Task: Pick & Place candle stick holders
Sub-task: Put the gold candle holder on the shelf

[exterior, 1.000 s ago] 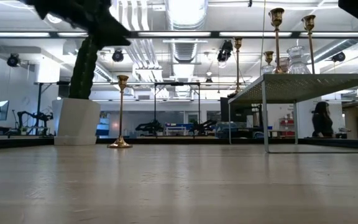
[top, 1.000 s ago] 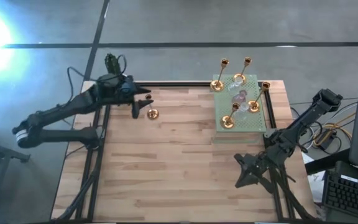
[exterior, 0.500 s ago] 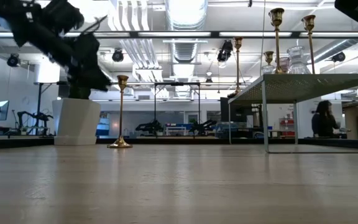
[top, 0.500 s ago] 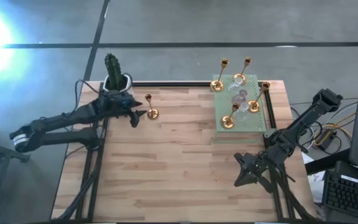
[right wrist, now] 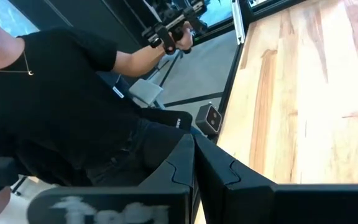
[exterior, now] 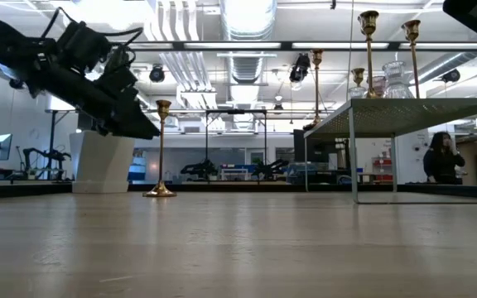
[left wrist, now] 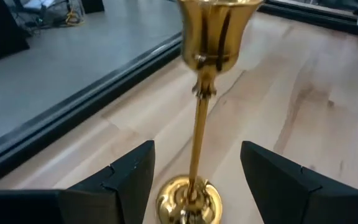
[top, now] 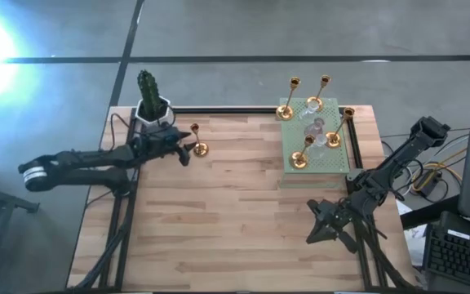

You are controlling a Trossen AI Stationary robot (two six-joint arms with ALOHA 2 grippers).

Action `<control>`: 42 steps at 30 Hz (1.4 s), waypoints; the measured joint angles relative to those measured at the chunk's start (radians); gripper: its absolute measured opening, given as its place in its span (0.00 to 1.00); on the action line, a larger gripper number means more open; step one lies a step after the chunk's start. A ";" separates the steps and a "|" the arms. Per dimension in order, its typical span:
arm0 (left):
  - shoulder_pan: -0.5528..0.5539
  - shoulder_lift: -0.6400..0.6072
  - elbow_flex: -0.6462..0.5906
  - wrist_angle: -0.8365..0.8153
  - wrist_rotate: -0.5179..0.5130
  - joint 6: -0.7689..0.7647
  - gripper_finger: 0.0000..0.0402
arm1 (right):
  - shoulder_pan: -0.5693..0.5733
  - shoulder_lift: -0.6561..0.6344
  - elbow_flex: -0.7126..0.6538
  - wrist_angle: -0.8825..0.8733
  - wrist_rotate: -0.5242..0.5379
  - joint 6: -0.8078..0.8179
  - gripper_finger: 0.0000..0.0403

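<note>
Near the counter's far left corner: one tall gold candle stick holder [top: 199,147], upright, between the spread jaws of the left gripper [top: 188,152], not pinched. Far right corner: green perforated mat [top: 339,158] bearing remaining holders. Near right edge: right gripper [top: 313,237], jaws pressed together.

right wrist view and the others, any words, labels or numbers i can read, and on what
None can be read.
Right wrist view: pale marks on the right gripper body, too blurred to read.
Tall candle holder, cactus pot, green mat: no lettering visible.
</note>
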 joint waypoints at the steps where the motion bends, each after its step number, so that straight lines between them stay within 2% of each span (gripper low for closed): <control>1: 0.000 0.021 0.006 0.014 0.001 0.008 0.60 | 0.000 0.000 0.000 0.000 0.000 -0.001 0.02; 7: 0.000 0.160 0.062 0.097 0.021 0.034 0.60 | 0.000 0.000 0.000 0.000 0.000 -0.010 0.02; 10: 0.000 0.215 0.095 0.101 0.020 0.030 0.56 | 0.000 0.000 0.000 0.001 0.000 -0.006 0.02; 13: 0.000 0.254 0.113 0.095 0.020 0.030 0.39 | 0.000 0.000 0.000 0.001 0.000 0.001 0.02; 16: 0.000 0.265 0.116 0.099 0.019 0.026 0.11 | 0.000 0.000 0.000 0.001 0.000 0.000 0.02; 18: 0.001 0.263 0.115 0.099 0.020 0.015 0.05 | 0.000 0.000 0.000 0.001 0.000 0.001 0.02; 22: 0.000 0.239 0.127 0.094 0.037 0.001 0.04 | 0.000 0.000 0.000 0.001 0.001 0.000 0.02; 26: -0.006 0.220 0.196 0.097 0.131 -0.022 0.04 | 0.000 0.000 0.000 0.000 0.023 -0.007 0.02; 30: -0.018 0.223 0.321 0.005 0.207 -0.023 0.04 | 0.000 0.000 0.000 0.000 0.026 -0.008 0.02; 35: -0.047 0.248 0.502 -0.143 0.246 0.015 0.04 | 0.000 0.000 0.000 0.000 0.026 -0.008 0.02; 42: -0.075 0.319 0.680 -0.190 0.391 0.030 0.04 | 0.000 0.000 0.000 0.000 0.026 -0.008 0.02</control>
